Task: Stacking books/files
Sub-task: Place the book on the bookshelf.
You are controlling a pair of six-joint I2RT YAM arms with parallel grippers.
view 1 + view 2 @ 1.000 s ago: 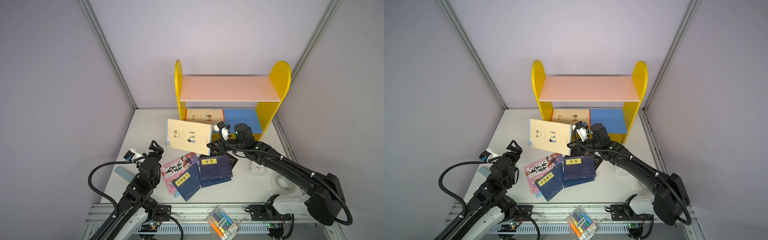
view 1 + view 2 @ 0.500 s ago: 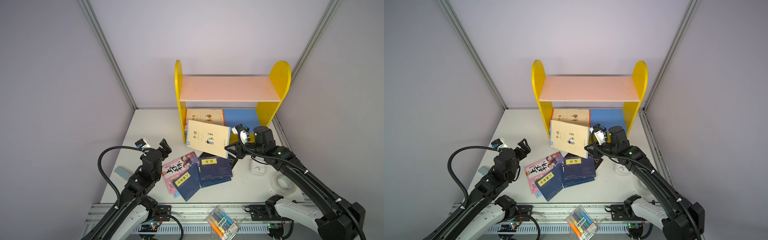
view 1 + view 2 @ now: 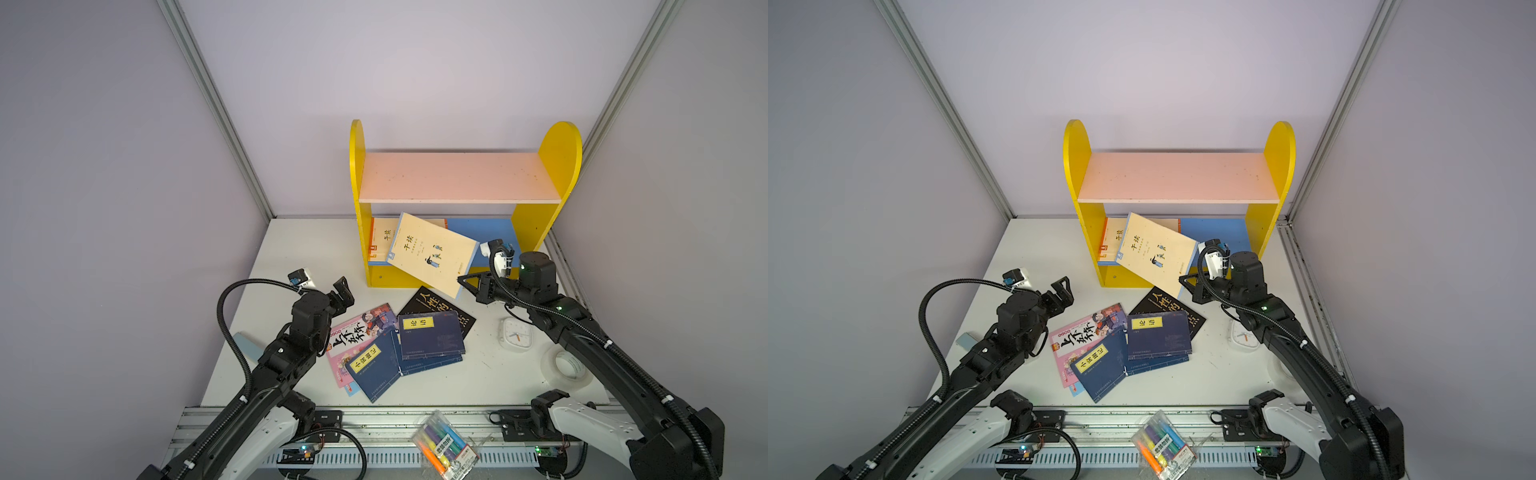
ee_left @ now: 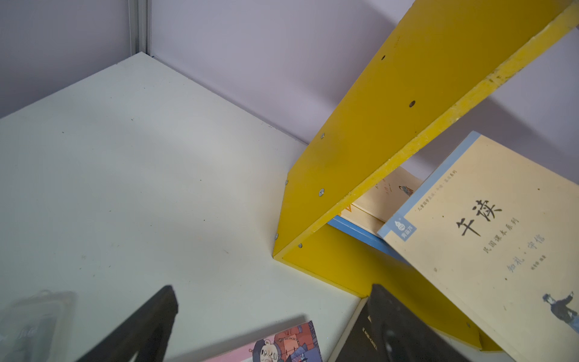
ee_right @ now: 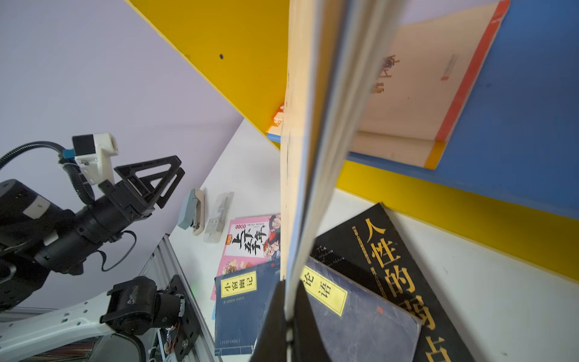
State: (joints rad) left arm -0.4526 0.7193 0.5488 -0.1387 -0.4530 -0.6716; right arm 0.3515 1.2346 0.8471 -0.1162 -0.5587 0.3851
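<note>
A cream book point(image 3: 432, 257) is pinched by the right fingers point(image 5: 273, 322); nothing is held by the wide-open left fingers point(image 4: 147, 322).

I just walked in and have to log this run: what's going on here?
The right end effector is shut on the corner of a cream book, holding it tilted at the front of the yellow shelf, over the lower level where another cream book lies. The left end effector hovers open and empty near the pink book, navy books and black book lying on the table.
</note>
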